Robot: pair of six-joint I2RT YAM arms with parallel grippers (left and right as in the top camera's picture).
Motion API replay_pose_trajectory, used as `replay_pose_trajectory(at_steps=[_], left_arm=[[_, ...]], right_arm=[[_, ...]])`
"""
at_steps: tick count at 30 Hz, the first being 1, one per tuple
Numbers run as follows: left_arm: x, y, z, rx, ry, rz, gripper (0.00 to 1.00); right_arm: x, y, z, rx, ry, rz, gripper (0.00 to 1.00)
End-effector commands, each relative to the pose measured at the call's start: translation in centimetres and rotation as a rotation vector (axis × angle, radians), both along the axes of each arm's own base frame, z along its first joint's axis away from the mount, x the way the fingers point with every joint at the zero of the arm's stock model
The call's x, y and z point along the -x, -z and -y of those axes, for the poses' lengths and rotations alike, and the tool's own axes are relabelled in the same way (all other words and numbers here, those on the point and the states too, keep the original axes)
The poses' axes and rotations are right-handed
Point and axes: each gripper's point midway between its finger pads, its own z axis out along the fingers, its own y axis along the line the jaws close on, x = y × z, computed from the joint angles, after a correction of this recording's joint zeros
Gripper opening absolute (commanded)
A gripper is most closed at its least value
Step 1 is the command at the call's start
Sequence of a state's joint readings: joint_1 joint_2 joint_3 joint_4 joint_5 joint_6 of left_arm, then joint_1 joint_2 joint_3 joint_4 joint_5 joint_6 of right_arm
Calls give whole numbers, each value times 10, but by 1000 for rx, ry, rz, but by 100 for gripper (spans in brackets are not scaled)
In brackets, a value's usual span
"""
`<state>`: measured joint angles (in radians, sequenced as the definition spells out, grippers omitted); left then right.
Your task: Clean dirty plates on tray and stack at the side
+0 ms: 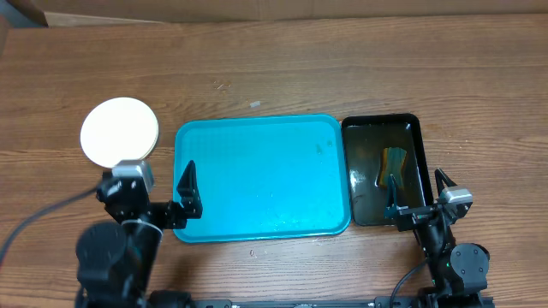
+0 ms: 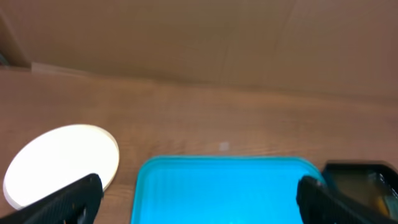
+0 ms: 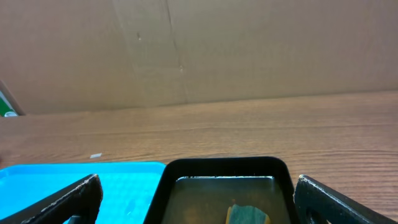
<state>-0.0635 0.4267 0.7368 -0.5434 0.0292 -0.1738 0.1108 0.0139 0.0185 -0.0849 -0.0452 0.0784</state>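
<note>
Wooden table (image 1: 274, 68) carries everything, and the biggest thing on it is the turquoise tray (image 1: 257, 180). Its long axis runs left to right in front of both arms. No plate shows on it in any view; its floor looks bare apart from faint marks.

Just beside the tray's right edge sits the black tub (image 1: 413, 125) with water and a sponge (image 1: 394, 164). Its long axis runs away from the robot.

Off the tray's far left corner, near it but not touching, lies a round white plate (image 1: 120, 131) flat on the wood. From above only one disc shows, with no smear visible on it. Whether other plates lie beneath it cannot be told.

The left gripper (image 2: 199, 198) hangs over the tray's near left edge with its jaws spread wide and nothing between them. The plate lies ahead of it and to its left, low at the left edge of the wrist view. Being round, the plate has no axis to line up with.

The right gripper (image 3: 198, 198) is just as wide apart and empty, at the near end of the tub with the sponge straight ahead.

The left arm is plainly the nearer one to the plate, and the right arm is well apart from it across the whole tray. With the tray bare, the cleaning and stacking appears done.
</note>
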Motion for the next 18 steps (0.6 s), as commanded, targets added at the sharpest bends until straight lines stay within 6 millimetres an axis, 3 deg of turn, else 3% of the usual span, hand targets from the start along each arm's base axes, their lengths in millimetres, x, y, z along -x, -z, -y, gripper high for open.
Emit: replay_pose_trajectory(at_steps=[1, 5, 9, 18], left_arm=[[2, 3, -2, 26, -11, 141, 100], [6, -12, -2, 54, -9, 420, 100], [12, -11, -2, 67, -7, 551, 100], [6, 25, -5, 44, 5, 546, 100]], right_arm=[[0, 2, 2, -3, 9, 3, 100], [0, 2, 2, -3, 10, 3, 100], [0, 2, 2, -3, 9, 3, 100], [0, 2, 2, -3, 9, 3, 100]])
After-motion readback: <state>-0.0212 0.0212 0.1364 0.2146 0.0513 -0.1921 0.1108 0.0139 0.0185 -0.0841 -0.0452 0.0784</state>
